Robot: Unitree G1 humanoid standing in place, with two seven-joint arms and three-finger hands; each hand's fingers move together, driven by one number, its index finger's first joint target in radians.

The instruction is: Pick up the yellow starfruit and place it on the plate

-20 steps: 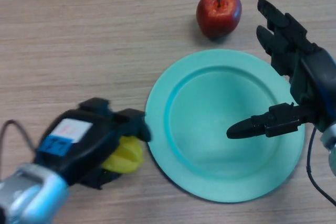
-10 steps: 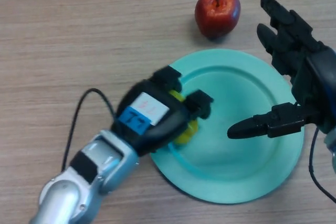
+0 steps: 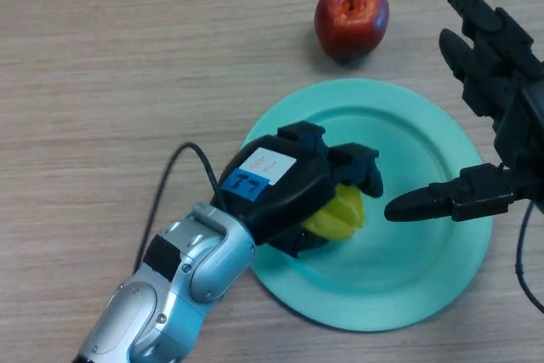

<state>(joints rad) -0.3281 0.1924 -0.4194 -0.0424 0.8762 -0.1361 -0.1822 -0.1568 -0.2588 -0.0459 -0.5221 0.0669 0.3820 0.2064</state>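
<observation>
My left hand (image 3: pixel 285 186) reaches in from the lower left and is over the teal plate (image 3: pixel 416 150). Its fingers are curled round the yellow starfruit (image 3: pixel 338 215), which sits over the plate's middle, half hidden under the hand. I cannot tell whether the fruit touches the plate. My right hand (image 3: pixel 497 116) is open at the right edge, its fingers straight above the plate's right rim and its thumb pointing left over the plate.
A red apple (image 3: pixel 351 19) stands on the wooden table (image 3: pixel 110 65) just behind the plate, near my right hand's fingers.
My left hand has carried the starfruit to the right, from the table left of the plate to over the plate's middle. My right hand has shifted slightly to the right.
</observation>
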